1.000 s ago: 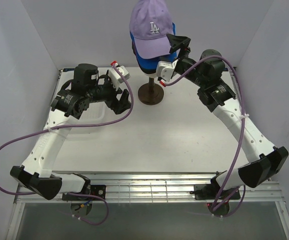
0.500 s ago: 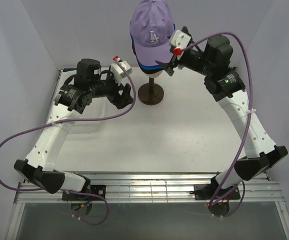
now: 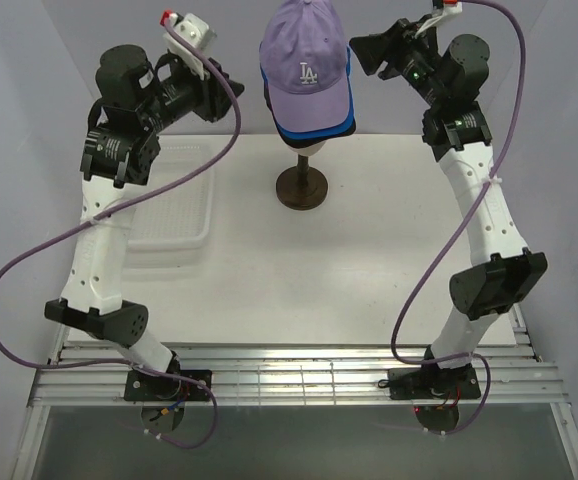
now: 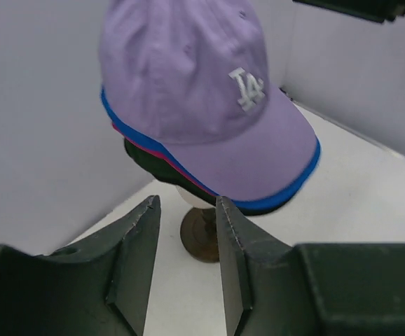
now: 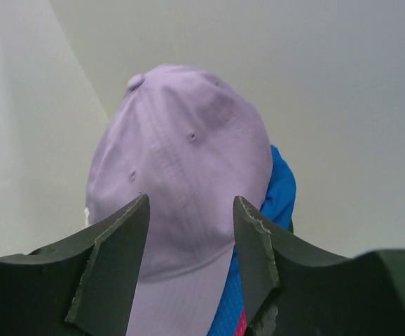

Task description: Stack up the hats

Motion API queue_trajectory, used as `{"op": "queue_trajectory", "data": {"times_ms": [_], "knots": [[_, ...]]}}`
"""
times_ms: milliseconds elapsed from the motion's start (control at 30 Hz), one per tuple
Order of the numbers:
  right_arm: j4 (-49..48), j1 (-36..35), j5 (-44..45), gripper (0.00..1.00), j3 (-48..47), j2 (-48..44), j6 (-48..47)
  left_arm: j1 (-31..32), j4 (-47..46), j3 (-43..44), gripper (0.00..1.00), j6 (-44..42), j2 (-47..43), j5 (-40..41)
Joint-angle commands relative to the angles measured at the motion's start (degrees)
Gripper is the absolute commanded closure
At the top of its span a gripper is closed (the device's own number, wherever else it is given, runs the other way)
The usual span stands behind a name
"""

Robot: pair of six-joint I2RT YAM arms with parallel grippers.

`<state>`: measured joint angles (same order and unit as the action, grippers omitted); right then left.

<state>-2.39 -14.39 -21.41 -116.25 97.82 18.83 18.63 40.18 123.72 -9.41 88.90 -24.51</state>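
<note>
My left pincer [image 4: 186, 210] and right pincer [image 5: 190, 210] hang spread and empty, flanking the lavender fabric LA cap [image 3: 307, 60], kept clear so it sits undisturbed atop the hat pile [image 3: 314, 127] on the cream mannequin head [image 3: 306, 149].

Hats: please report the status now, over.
Left gripper open, empty. Right gripper open, empty. Hats stacked on mannequin head, lavender cap on top. Nothing in the way.

A lavender-topped stack of fabric caps [image 3: 307, 75] blocks the back middle of the white table [image 3: 369, 270]; a white plastic basket [image 3: 174, 205] fills its left. Front and right lie open.
</note>
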Motion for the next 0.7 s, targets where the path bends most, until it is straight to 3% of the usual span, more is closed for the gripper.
{"op": "queue_trajectory", "data": {"times_ms": [0, 133, 167, 233, 400, 500, 667], "knots": [[-8.24, -0.02, 5.41, 0.44, -8.27, 5.53, 15.17, -3.86, -8.71, 6.43, 0.51, 8.78, 7.13, 2.28], [-10.52, 0.07, 6.90, 0.50, -13.12, 11.24, 20.36, -4.48, -12.75, 11.54, 0.40, 11.87, 13.74, 0.08], [-11.14, 0.07, 8.47, 0.61, -13.56, 12.82, 21.07, -4.57, -15.29, 11.54, 0.39, 12.74, 14.62, -0.10], [-12.89, 0.24, 8.49, 0.67, -13.83, 13.88, 23.53, -5.01, -17.67, 12.33, 0.39, 13.27, 17.51, -1.85], [-14.64, 0.59, 6.73, 0.61, -14.10, 15.91, 25.64, -6.41, -23.66, 15.49, 0.27, 15.47, 22.54, -8.88], [-15.18, 0.59, 6.38, 0.55, -12.86, 16.17, 26.43, -6.68, -24.98, 15.59, 0.25, 16.26, 24.21, -10.90], [-14.48, 0.59, 5.50, 0.54, -13.75, 18.37, 28.01, -6.68, -26.21, 15.06, 0.28, 17.14, 25.18, -12.05]]}}
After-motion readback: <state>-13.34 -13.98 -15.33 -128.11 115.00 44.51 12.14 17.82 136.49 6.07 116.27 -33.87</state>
